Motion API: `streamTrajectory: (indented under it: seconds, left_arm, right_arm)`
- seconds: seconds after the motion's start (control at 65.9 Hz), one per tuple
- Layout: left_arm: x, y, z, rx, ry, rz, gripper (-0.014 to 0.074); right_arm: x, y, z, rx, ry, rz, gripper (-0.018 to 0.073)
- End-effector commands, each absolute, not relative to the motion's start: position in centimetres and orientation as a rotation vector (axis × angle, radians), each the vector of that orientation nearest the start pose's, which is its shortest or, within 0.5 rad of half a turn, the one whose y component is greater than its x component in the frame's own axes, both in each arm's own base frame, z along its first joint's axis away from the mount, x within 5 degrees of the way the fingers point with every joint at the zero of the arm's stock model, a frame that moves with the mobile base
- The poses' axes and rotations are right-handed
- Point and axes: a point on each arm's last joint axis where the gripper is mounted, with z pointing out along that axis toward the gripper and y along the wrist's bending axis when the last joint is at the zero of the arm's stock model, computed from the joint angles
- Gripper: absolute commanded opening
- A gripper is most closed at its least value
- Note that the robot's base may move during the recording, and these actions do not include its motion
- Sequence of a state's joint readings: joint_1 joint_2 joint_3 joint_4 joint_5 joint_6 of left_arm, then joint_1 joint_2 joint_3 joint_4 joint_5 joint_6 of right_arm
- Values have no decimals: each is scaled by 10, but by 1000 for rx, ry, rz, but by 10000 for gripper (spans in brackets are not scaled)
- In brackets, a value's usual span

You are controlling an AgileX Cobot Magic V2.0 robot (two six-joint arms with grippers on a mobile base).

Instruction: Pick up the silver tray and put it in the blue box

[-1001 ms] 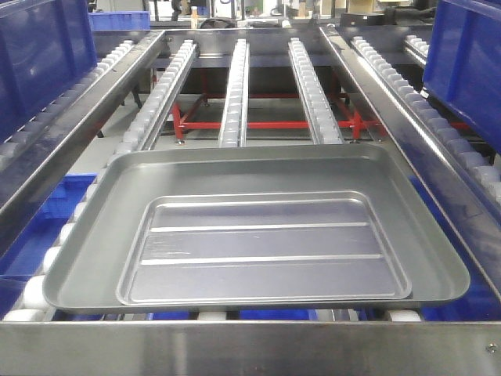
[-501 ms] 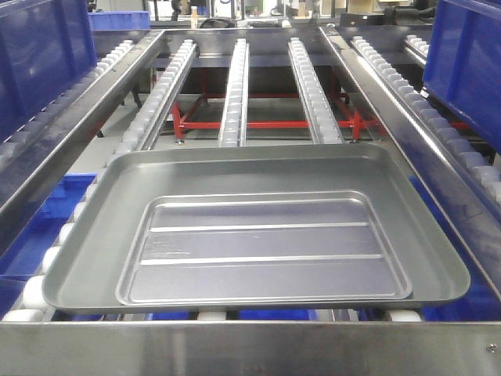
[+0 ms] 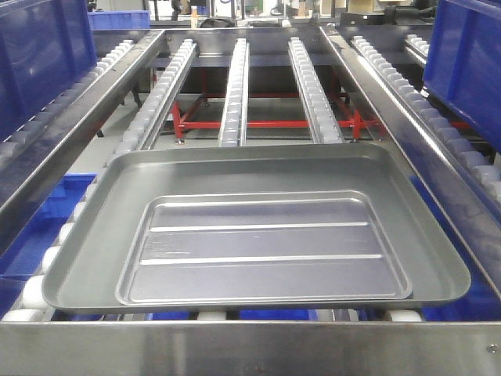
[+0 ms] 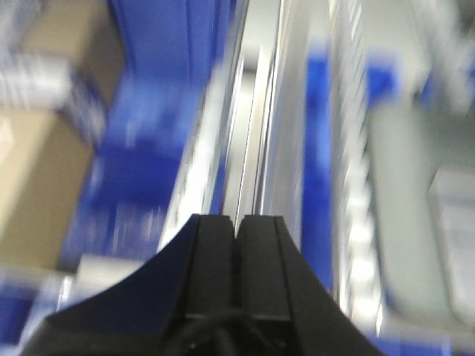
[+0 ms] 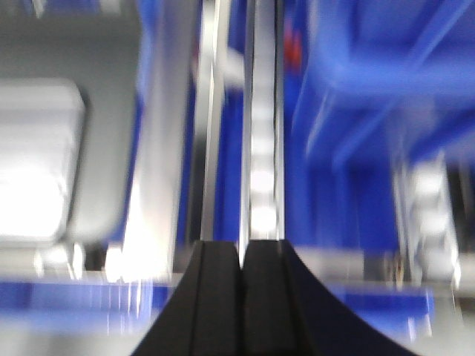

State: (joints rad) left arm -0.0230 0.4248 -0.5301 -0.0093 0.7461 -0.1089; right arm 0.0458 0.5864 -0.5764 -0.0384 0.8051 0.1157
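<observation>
Front-facing view shows the silver tray [image 3: 266, 251] lying flat inside the grey tray [image 3: 86, 235], with its near edge close to the grey tray's near rim. The grey tray rests on the rollers [image 3: 235, 86] of the middle lane. A blue box [image 3: 470, 63] stands on the lane to the right and another blue box [image 3: 39, 55] on the lane to the left, both well apart from the trays. The left wrist view is heavily blurred. In it the left gripper [image 4: 237, 222] has its black fingers pressed together with only a thin seam between them, and they hold nothing. A steel rail runs straight ahead of the fingertips. The grey tray [image 4: 404, 222] lies off to the right of the fingers, and the pale patch inside it is probably the silver tray [image 4: 456, 215]. A blue mass, likely the other blue box [image 4: 171, 67], sits ahead and to the left. The right wrist view is just as smeared. The right gripper [image 5: 241, 248] is likewise closed finger against finger and empty, with a rail ahead of the tips. The grey tray [image 5: 111, 111] and the bright silver tray [image 5: 37, 170] are to the left of the fingers, untouched, and the blue box [image 5: 386, 74] with its thick rim is ahead and to their right.
</observation>
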Motion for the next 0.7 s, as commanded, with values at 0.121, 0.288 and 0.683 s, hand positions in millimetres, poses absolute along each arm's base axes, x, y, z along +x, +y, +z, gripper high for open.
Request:
streamTrajectory:
  seconds: [0.121, 0.288, 0.683]
  left_arm:
    - [111, -9, 295, -137, 2213, -182, -104]
    - [131, -25, 286, -153, 2312, -395, -102]
    - [169, -67, 264, -85, 2426, -435, -97]
  right_arm:
    - [138, 5, 282, 64, 2441, 40, 50]
    - [153, 16, 269, 81, 2515, 151, 59]
    - [184, 65, 253, 92, 2542, 86, 59]
